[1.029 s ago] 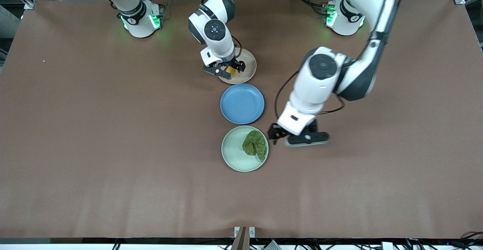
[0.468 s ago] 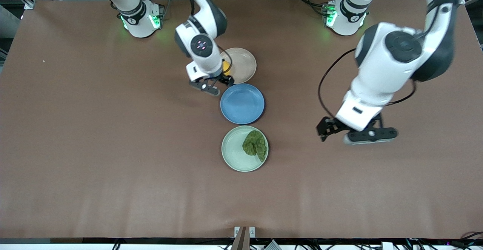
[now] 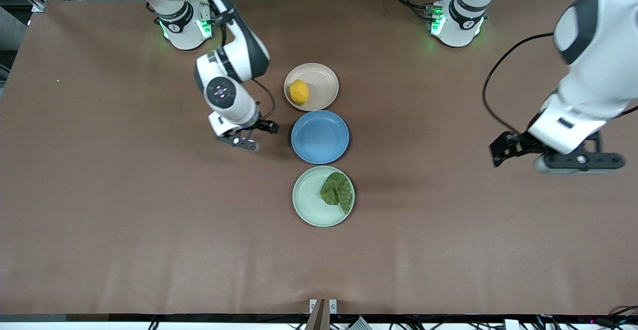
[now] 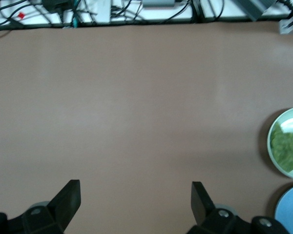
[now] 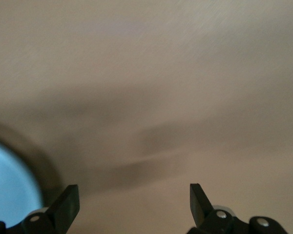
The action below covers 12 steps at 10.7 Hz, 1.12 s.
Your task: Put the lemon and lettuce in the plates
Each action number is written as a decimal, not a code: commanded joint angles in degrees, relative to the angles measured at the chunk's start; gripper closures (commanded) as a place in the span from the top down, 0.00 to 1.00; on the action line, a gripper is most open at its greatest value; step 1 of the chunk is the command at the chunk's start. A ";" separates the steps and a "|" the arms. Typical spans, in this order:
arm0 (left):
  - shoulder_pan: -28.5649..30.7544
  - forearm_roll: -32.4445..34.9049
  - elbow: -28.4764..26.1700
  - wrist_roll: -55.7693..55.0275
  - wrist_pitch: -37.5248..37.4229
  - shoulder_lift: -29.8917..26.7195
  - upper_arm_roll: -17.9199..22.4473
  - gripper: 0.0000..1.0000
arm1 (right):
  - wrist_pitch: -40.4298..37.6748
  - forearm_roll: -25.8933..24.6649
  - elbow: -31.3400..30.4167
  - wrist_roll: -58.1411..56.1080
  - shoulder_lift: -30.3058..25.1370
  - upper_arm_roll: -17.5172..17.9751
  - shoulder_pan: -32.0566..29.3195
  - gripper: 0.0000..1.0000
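Observation:
The yellow lemon (image 3: 299, 91) lies in the beige-pink plate (image 3: 324, 83), the plate farthest from the front camera. The ruffled green lettuce (image 3: 337, 189) lies in the mint green plate (image 3: 306, 198), the nearest one; both show in the left wrist view, the lettuce (image 4: 286, 148) in the plate (image 4: 278, 129). My right gripper (image 3: 263, 131) is open and empty over bare table beside the blue plate. My left gripper (image 3: 503, 149) is open and empty over bare table toward the left arm's end. Both wrist views show open fingers (image 4: 68, 197) (image 5: 67, 202) with nothing between them.
A bright blue plate (image 3: 320, 136) sits empty between the two other plates; its edge shows in the right wrist view (image 5: 10, 180) and the left wrist view (image 4: 290, 212). The brown table (image 3: 124, 210) spreads wide around the row of plates.
My right gripper let go of the lemon in the beige-pink plate and drew away beside the blue plate. My left gripper moved from the mint plate toward the left arm's end.

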 commanded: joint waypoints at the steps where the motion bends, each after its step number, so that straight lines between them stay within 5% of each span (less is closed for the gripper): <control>1: 3.23 -0.66 -1.21 4.63 -6.29 -4.56 -0.61 1.00 | 0.30 -3.68 -2.20 -8.03 -1.16 -1.40 -3.95 1.00; 5: 3.86 -0.75 0.20 4.99 -13.42 -7.38 -0.44 1.00 | 0.30 -6.49 -5.36 -23.65 -5.46 -5.53 -10.27 1.00; 12: 10.79 -2.68 0.29 4.90 -17.91 -10.01 -4.47 1.00 | 4.51 -6.49 -4.66 -54.37 -4.16 -5.80 -29.09 1.00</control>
